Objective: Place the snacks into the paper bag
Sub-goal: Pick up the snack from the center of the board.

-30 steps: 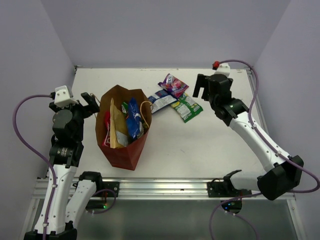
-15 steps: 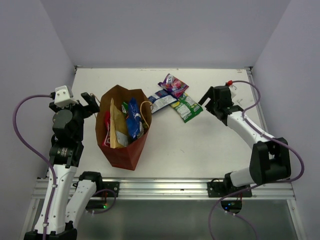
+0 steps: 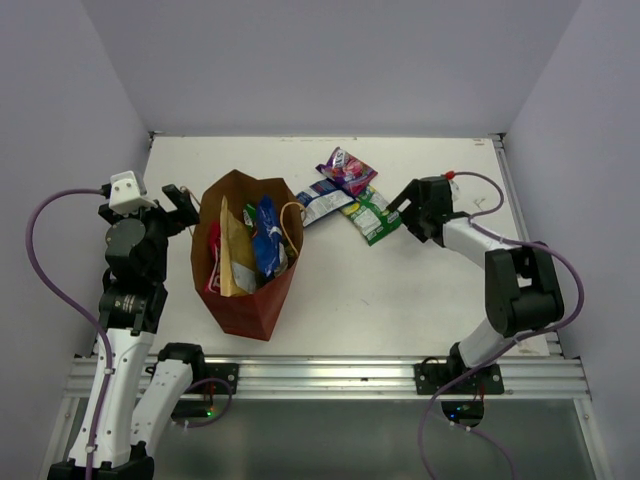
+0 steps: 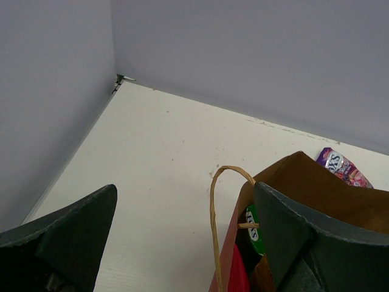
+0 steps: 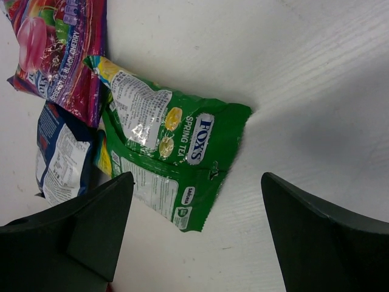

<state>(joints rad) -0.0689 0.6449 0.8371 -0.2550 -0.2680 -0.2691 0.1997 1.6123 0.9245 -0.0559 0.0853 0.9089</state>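
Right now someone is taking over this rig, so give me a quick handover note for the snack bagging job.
Left gripper: open, empty, beside the paper bag.
Right gripper: open, empty, at the green packet.
Done: several packets are in the bag.
To do: the green packet, dark blue packet and purple-pink packet lie overlapping on the table; bag them.

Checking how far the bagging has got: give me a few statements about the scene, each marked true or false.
The paper bag stands upright with packets inside. True.
The purple-pink packet is in the bag. False: it lies on the table, outside it.
The right gripper is shut on the green packet. False: its jaws are open, holding nothing.
The left gripper is open beside the bag. True.
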